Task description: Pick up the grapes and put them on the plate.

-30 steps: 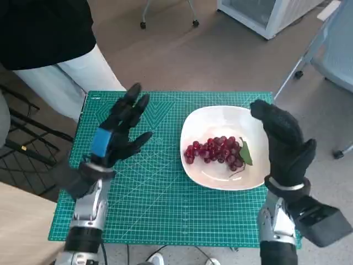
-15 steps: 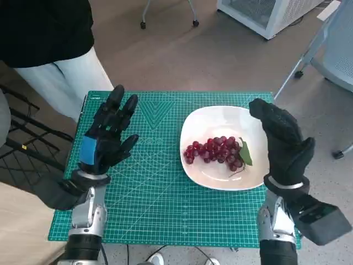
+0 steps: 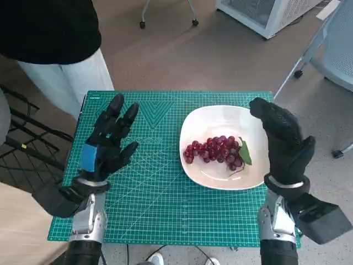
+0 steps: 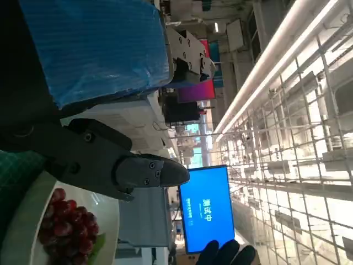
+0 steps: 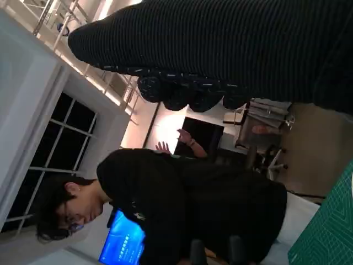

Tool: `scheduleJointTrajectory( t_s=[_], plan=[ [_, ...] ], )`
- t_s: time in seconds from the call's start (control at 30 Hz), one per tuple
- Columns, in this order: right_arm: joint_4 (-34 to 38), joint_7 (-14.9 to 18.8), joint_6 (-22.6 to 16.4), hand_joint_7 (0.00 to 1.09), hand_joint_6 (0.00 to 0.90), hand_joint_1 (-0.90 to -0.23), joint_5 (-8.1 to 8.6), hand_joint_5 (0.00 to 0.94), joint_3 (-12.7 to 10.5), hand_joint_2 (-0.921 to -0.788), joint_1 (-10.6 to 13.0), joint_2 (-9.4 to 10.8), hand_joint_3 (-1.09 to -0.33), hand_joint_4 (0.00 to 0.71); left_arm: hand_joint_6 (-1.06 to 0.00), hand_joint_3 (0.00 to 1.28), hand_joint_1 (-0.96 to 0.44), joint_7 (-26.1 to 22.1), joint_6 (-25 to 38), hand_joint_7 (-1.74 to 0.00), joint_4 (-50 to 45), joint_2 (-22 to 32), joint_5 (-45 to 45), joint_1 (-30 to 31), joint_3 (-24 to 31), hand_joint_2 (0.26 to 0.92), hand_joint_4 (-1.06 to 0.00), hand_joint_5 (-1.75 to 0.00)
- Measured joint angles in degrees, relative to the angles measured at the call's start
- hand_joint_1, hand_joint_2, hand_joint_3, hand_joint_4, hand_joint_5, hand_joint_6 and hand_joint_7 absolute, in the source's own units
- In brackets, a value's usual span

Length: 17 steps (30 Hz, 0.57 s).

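Note:
A bunch of dark red grapes with a green leaf lies on the white plate, right of the mat's middle. The left wrist view catches the grapes and the plate's rim too. My left hand hovers over the mat's left half, fingers spread, holding nothing. Beside the plate's right edge my gloved right hand is raised, fingers together and empty; its glove fills the right wrist view's upper part.
The green cutting mat covers the small table. A person in a black top and white trousers stands at the table's far left corner, also seen as a person in the right wrist view. Chair legs stand at right.
My left hand has drawn back leftwards and towards me, away from the plate. The right hand and the grapes have stayed put.

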Motion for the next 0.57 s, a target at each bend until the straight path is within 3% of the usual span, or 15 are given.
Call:
scheduleJointTrajectory(
  t_s=[0.57],
  plan=[
    [-0.3, -0.1, 0.0, 0.35, 0.159, -0.699, -0.04, 0.0, 0.1, -0.921, 0.0, -0.3, -0.686, 0.363, -0.36, 0.25, -0.36, 0.5, -0.5, -0.02, -0.4, -0.2, 1.6, 1.1, -0.3, 0.921, -0.37, -0.01]
  ],
)
